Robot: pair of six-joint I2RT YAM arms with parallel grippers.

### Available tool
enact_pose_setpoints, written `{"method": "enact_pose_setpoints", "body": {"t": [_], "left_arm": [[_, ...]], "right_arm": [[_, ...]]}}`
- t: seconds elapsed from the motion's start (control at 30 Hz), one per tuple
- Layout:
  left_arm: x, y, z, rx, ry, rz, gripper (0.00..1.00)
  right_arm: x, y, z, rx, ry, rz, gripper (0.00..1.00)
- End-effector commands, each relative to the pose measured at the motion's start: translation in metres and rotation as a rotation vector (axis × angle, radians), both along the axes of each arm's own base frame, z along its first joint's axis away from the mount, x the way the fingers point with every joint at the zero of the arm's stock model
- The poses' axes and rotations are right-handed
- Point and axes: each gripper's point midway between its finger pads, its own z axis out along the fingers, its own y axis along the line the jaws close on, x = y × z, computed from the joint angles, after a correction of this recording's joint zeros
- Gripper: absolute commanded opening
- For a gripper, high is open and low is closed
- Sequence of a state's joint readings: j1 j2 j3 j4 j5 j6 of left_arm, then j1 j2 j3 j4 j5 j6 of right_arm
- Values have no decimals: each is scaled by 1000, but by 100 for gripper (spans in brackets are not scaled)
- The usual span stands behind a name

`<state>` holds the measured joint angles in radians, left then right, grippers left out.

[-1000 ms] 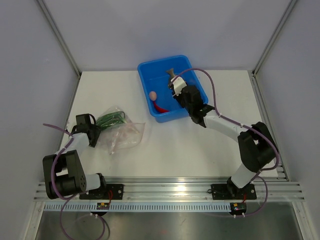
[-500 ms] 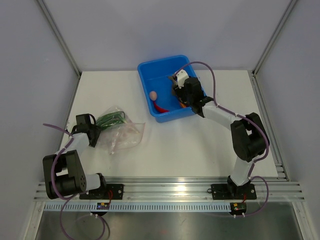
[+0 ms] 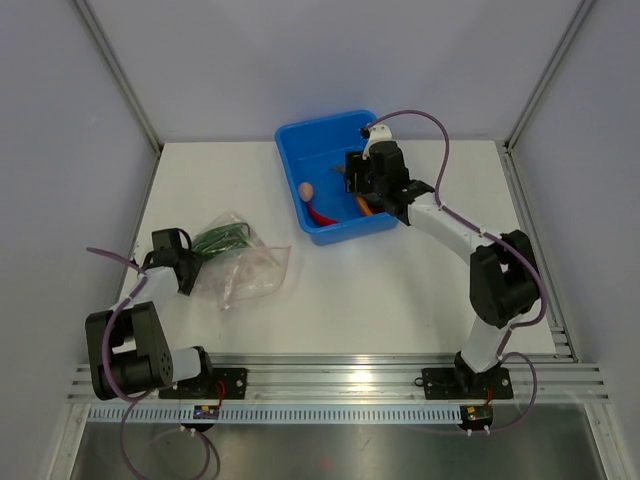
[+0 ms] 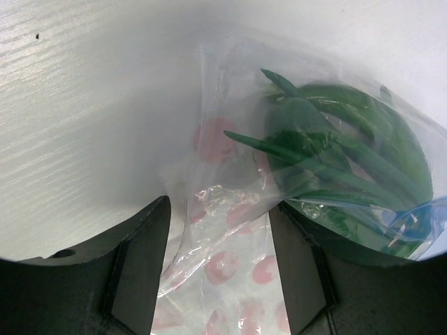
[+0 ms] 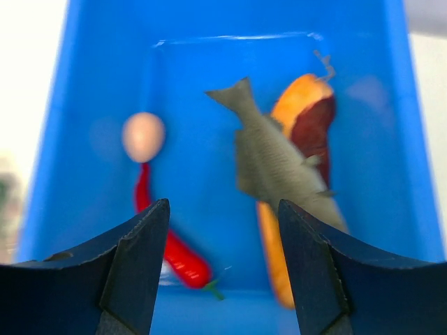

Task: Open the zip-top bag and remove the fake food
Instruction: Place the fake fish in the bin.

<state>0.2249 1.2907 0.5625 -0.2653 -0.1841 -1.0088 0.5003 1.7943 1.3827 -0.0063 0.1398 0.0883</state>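
Straddling an edge of the clear, crinkly zip-top bag [image 3: 245,262], the left gripper [image 4: 220,237] has its jaws apart, with a green plastic onion [image 4: 349,160] inside the bag. Farther back, the right gripper [image 5: 223,244] hangs wide-jawed over the blue plastic tub [image 3: 300,135], which holds a grey toy fish [image 5: 279,167], red chilli [image 5: 174,251], pale egg [image 5: 143,136] and long orange piece [image 5: 300,105].

- Overhead view: bright, even, diffuse light; the tabletop [image 3: 400,270] shows only faint soft shadows.
- Left wrist view: white glare on the zip-top bag [image 4: 230,230] crinkles; left fingers [image 4: 136,272] dark and blurred at 6 o'clock.
- Right wrist view: fish [image 5: 279,174] fairly sharp; egg [image 5: 143,136] at 9 o'clock out of focus.
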Motion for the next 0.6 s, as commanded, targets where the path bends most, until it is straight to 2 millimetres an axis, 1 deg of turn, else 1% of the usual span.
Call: {"method": "enact_pose_setpoints", "body": {"t": [0.0,0.07,0.1,0.17,0.2,0.27,0.3,0.33,0.37,0.4,0.43,0.47,0.5,0.57], "left_arm": [[-9,-1,-4,-3,15,-12,62],[-9,-2,-4,-6,16,-15,62],[-10,-3,-5,-7,20,-18,62],[-10,-3,-5,-10,19,-18,62],[-9,-4,-4,-12,15,-21,62],[-8,-4,-3,-13,12,-21,62],[-8,-4,-4,-14,13,-23,62],[-9,-4,-4,-15,14,-23,62],[-8,-5,-3,-17,12,-23,62],[-9,-5,-4,-19,13,-24,62],[-9,-5,-3,-19,12,-25,62],[-9,-5,-3,-17,14,-23,62],[-10,-4,-3,-16,12,-19,62],[-10,-4,-2,-15,6,-19,62]], "right_arm": [[-33,32,50,247,45,25,70],[-48,45,48,243,53,58,70],[-63,57,47,226,58,88,70],[-80,71,43,201,60,112,70],[-100,90,39,177,68,166,70],[-120,103,35,165,81,198,71],[-137,119,35,180,96,243,71],[-144,124,33,191,108,262,71],[-152,126,25,197,132,270,71],[-163,133,26,232,149,287,72],[-169,135,24,246,160,294,73],[-175,133,11,245,185,291,74],[-175,132,13,269,177,262,76],[-183,134,6,265,177,262,77]]}}
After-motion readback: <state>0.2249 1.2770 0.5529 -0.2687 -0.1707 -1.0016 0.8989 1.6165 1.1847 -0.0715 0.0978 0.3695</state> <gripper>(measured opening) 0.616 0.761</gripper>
